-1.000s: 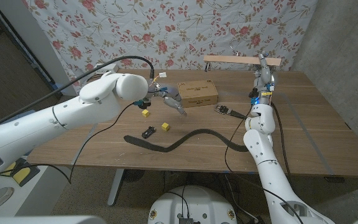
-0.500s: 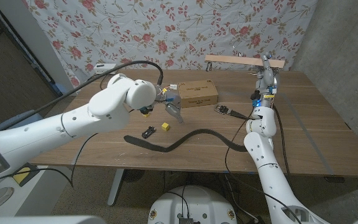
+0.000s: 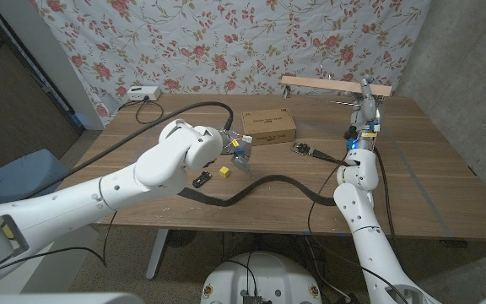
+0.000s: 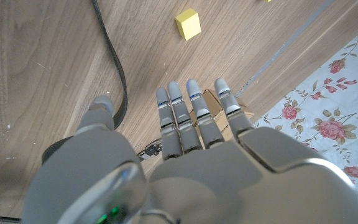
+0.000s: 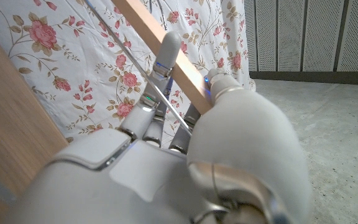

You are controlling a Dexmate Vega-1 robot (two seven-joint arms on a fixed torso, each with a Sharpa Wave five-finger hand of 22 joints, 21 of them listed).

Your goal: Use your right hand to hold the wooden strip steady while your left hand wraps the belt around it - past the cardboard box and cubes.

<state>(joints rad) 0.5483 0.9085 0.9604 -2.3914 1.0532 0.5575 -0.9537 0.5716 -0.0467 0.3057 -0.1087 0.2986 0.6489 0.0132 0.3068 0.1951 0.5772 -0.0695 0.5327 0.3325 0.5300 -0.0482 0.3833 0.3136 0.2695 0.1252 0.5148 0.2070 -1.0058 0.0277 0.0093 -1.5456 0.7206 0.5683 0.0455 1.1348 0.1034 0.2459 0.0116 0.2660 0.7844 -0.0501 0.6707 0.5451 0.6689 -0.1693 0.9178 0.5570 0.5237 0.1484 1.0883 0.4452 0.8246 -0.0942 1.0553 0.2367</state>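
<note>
The wooden strip (image 3: 332,84) hangs level above the table's far right edge, and my right hand (image 3: 366,95) grips it near its right end. In the right wrist view that hand's fingers (image 5: 166,46) close around the strip (image 5: 188,78). The black belt (image 3: 264,181) lies in a wavy line across the table's near middle, its buckle (image 3: 304,149) by my right arm. My left hand (image 3: 239,152) hovers over the table with fingers stretched out (image 4: 194,121) and nothing in it, just left of the belt's middle. The cardboard box (image 3: 268,126) stands behind it. A yellow cube (image 3: 224,171) lies beside the hand.
A small black object (image 3: 200,179) lies next to the yellow cube (image 4: 188,25). A white device (image 3: 140,92) sits at the table's far left. A black cable (image 4: 114,68) runs over the wood near my left hand. The floral curtain (image 3: 226,42) hangs behind the table (image 3: 429,186).
My left arm has swung toward the table's middle, bringing the hand lower and closer to the belt. The strip has shifted slightly right in my right hand's grip.
</note>
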